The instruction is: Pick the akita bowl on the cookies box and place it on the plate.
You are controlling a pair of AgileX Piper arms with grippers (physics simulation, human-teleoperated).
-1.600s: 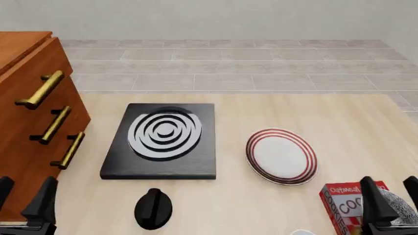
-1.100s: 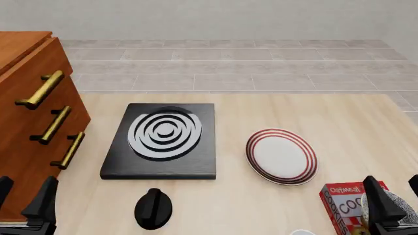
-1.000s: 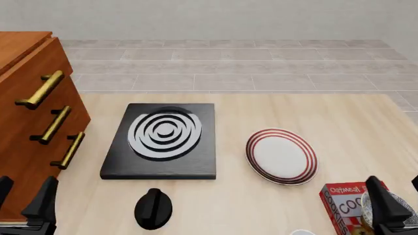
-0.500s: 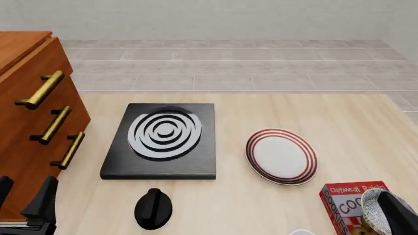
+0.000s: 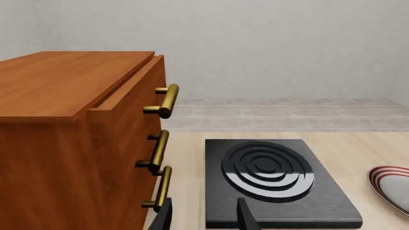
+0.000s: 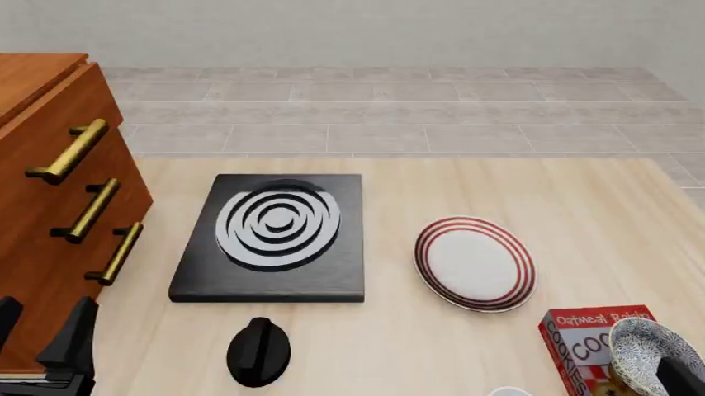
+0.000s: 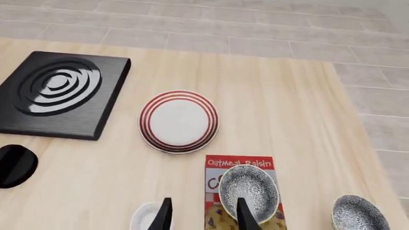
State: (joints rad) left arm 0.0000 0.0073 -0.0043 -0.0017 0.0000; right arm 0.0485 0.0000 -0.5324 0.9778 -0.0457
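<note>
Small net-patterned akita bowl [image 7: 248, 192] atop red cookies box [image 7: 238, 165], red-ringed white plate [image 7: 179, 121] well apart on pale wooden surface [image 7: 288, 110], right end effector [image 7: 201, 216] open above box, holding nothing, left end effector [image 5: 203, 218] open, empty.

Light wooden table [image 6: 617, 206] with stove burner [image 6: 273, 238], plate [image 6: 475, 263], cookies box [image 6: 584, 334]

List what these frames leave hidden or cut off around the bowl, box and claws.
- Cookies box: near end cut by the right wrist view's edge, top partly under the akita bowl; front view crops it too.
- Right claw: only finger stubs show, so its grip state is unclear.
- Left claw: tips only, cropped by the edge.
- Plate: half outside the left wrist view.
- White object: cut off, unidentifiable.
</note>
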